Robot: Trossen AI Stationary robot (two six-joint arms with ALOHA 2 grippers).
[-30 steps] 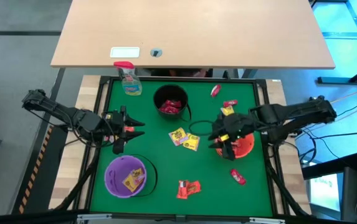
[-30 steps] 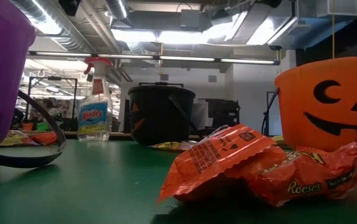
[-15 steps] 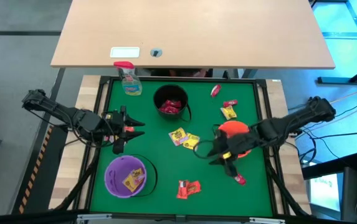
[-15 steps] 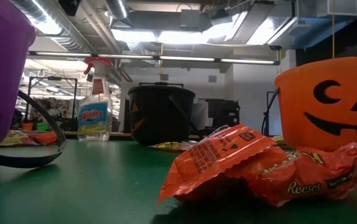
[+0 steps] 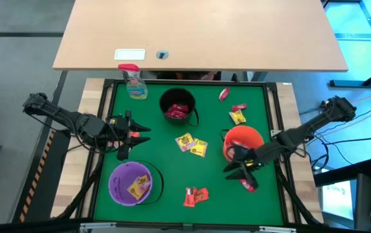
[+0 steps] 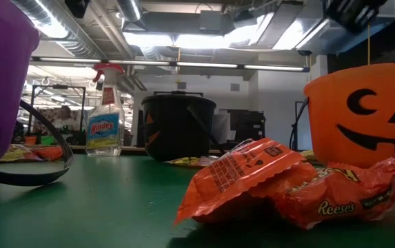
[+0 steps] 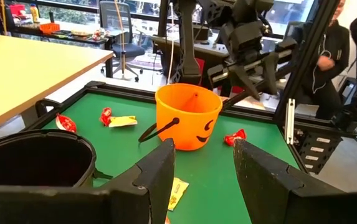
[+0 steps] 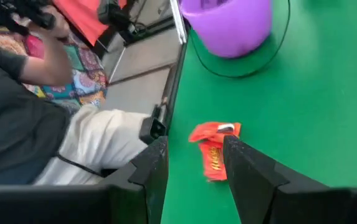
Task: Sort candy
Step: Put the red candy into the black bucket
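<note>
Right gripper [image 5: 238,169] is hovering high over the table's right side, just at 6 o'clock of the orange bucket [image 5: 244,140], fingers standing apart with nothing between them. Nearest candy is a red packet [image 5: 248,185] lying just beside the gripper, toward 5 o'clock from it, long axis running roughly 10-to-4; judging from this, the right arm is by far the nearer one and needs a long drop and a small turn to close across the packet's narrow side. Left gripper [image 5: 135,134] is waiting at the left side of the table, 12 o'clock of the purple bucket [image 5: 132,183], fingers also apart and empty. Rest of the candy is sitting scattered: an orange-red pair [image 5: 195,195] near the front edge, two yellow packets [image 5: 191,144] mid-table, a yellow and red cluster [image 5: 237,112] at 12 o'clock of the orange bucket, one red piece [image 5: 223,94] near the back. Some is already in the black bucket [image 5: 177,106], and a yellow one is in the purple bucket. Spray bottle [image 5: 133,81] is standing in the back-left corner, well apart from everything.
</note>
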